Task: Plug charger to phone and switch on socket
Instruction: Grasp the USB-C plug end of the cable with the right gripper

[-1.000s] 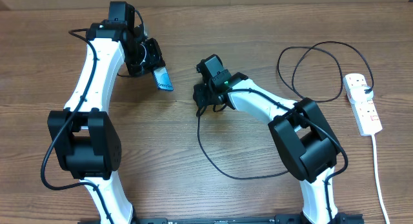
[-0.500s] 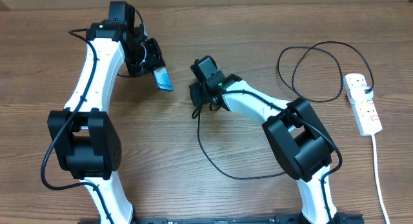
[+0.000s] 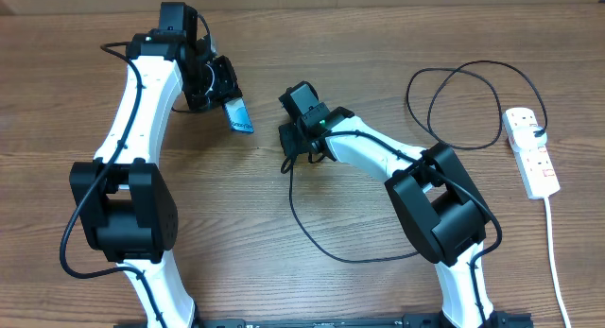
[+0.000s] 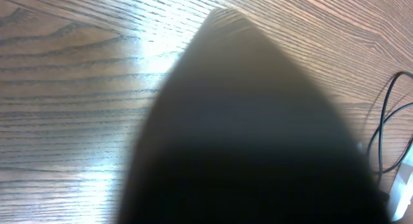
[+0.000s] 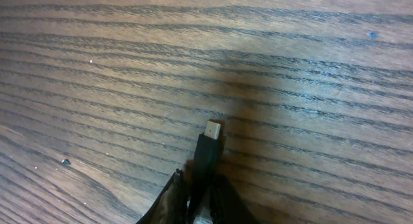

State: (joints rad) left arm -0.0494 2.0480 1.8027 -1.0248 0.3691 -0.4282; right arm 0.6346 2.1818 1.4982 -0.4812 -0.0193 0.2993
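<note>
charger (image 3: 312, 238) slack loops mid-counter (image 3: 378, 44) | right end effector (image 3: 289, 142) at the middle, clamped on the plug tip, which pokes out past it | socket (image 3: 531, 150) flat by right edge | left end effector (image 3: 225, 94) toward far-left corner, clamped on tilted phone (image 3: 240, 115)

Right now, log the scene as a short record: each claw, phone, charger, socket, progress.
left claw: shut on the phone, held to the left of the right claw
right claw: shut on the charger, just behind its plug tip
plug tip: bare, sticking out past the fingers, above the table
phone and plug tip: apart, not joined
socket: near the right edge, black plug in it; switch state too small to tell
progress: charger not yet in the phone
</note>
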